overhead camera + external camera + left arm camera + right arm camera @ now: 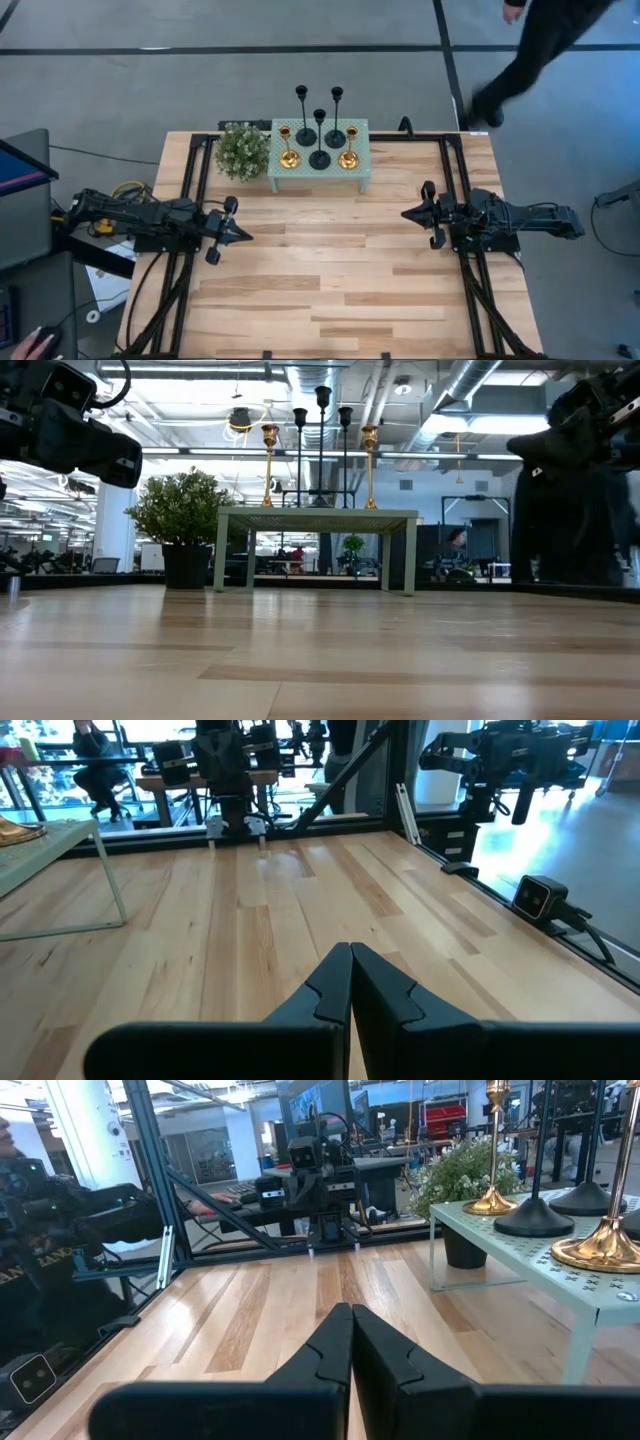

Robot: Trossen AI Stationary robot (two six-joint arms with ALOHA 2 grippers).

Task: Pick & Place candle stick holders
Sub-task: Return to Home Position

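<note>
Candle stick holders stand upright on a pale green perforated stand (358, 171) at the table's far middle: three black ones (319, 158) with thin stems on round bases, and two shiny gold ones (288, 158) (348, 158). In the low view they rise above the stand's top (318, 512). My left gripper (245, 236) is shut over the table's left side, pointing level toward the right. My right gripper (407, 213) is shut over the right side, pointing level toward the left. Both are empty and well short of the stand.
A small green potted plant (243, 150) sits just left of the stand. Bare wood tabletop (330, 270) spreads between and in front of the arms. A person (545, 50) walks on the floor beyond the far right corner. Black frame rails (190, 190) run along both sides.
</note>
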